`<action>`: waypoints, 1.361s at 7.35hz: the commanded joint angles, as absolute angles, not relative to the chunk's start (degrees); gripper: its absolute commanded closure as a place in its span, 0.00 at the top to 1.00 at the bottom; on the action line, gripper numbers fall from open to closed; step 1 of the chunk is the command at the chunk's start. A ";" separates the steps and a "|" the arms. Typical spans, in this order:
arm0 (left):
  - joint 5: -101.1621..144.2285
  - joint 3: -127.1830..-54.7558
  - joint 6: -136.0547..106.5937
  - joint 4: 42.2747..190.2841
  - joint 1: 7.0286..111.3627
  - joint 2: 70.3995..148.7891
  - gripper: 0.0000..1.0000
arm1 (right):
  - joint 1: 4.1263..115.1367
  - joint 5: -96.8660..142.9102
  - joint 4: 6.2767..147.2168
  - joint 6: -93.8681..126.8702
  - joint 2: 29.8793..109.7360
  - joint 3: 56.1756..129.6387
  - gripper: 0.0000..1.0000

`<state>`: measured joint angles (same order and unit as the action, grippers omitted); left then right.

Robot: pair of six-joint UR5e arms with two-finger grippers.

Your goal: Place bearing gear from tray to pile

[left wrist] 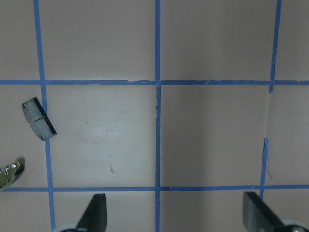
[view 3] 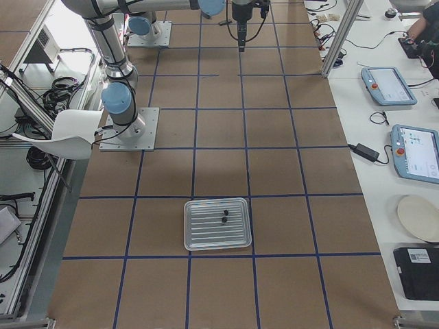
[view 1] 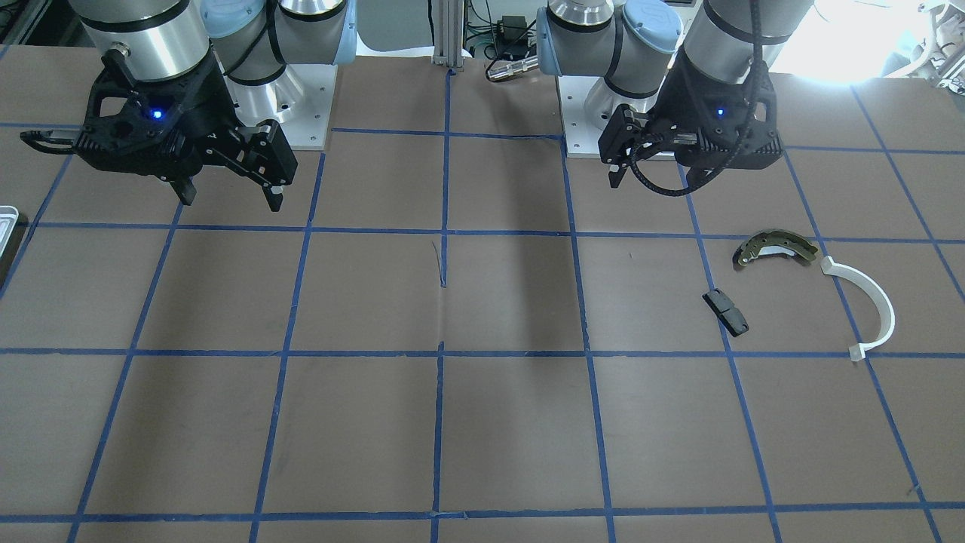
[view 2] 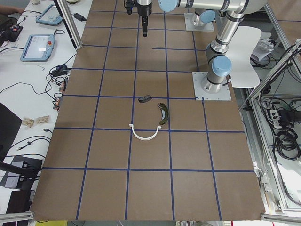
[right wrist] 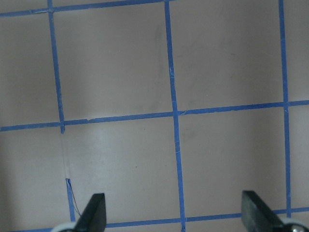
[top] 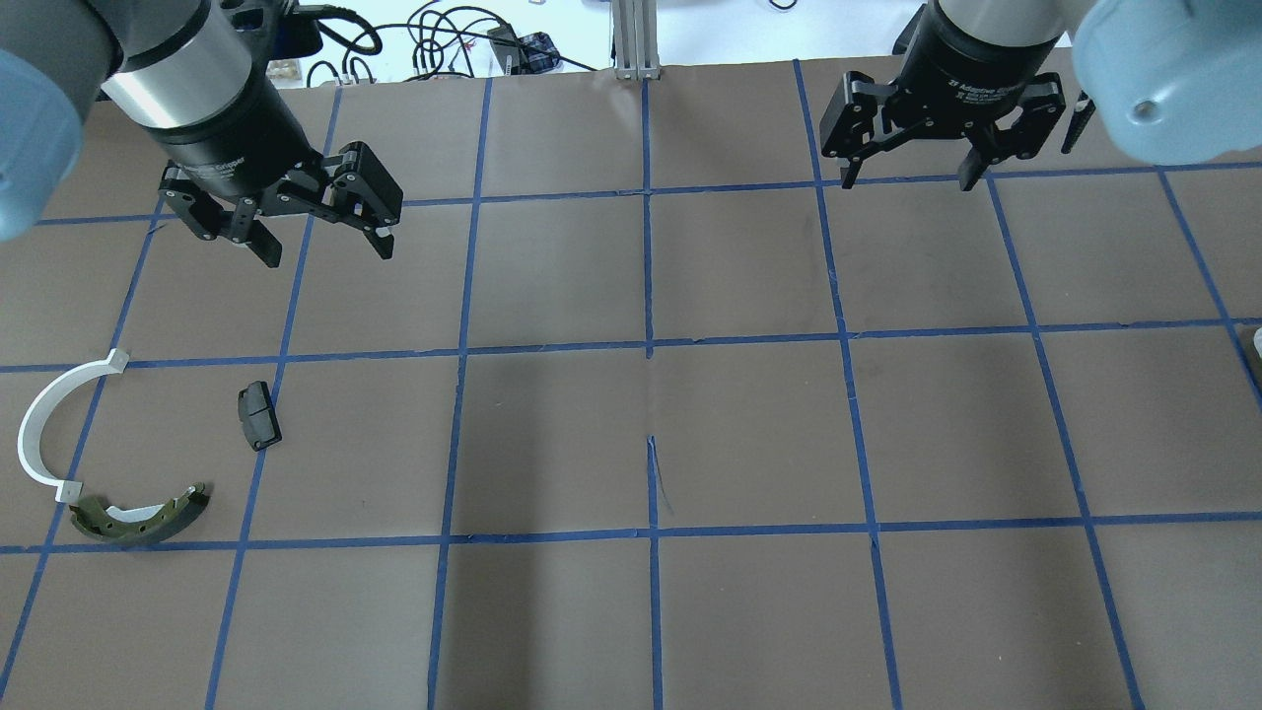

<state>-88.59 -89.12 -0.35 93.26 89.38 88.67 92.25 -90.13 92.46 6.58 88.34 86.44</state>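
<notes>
Where the table's end on the robot's right comes closest to the side camera, the tray [view 3: 206,241] lies flat on the brown table [view 3: 288,171]. Two small dark parts [view 3: 224,219] rest close together in its far half, too small to say which is the bearing gear. Beyond the tray, the right gripper [top: 909,181] hangs above bare board. Its jaws are spread wide with nothing between them, and its wrist view shows the two fingertips [right wrist: 96,212] well apart over the blue tape grid [top: 648,296]. Farther along, the left gripper [top: 325,251] hovers clear of the surface, likewise released and empty. Farthest off, toward the table's left end, lies the pile. The black block [top: 258,415] sits nearest the centre, across a tape line and apart from the rest. The white arc [top: 44,434] curves beyond it. The olive brake shoe [top: 138,515] lies just beside the arc's end on the robot's side, whether touching it I cannot tell.
</notes>
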 commanded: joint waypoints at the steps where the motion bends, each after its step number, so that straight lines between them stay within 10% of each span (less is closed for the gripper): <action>1: -88.51 -89.12 -0.35 93.16 89.38 88.68 1.00 | 87.14 -94.01 89.05 0.75 88.85 85.96 1.00; 7: -88.59 -89.21 -0.35 92.90 89.38 88.68 1.00 | 52.00 -96.24 86.39 -64.64 90.36 86.48 1.00; 10: -88.51 -89.21 -0.53 92.90 89.38 88.68 1.00 | 40.63 -95.89 100.15 -89.16 77.13 86.57 1.00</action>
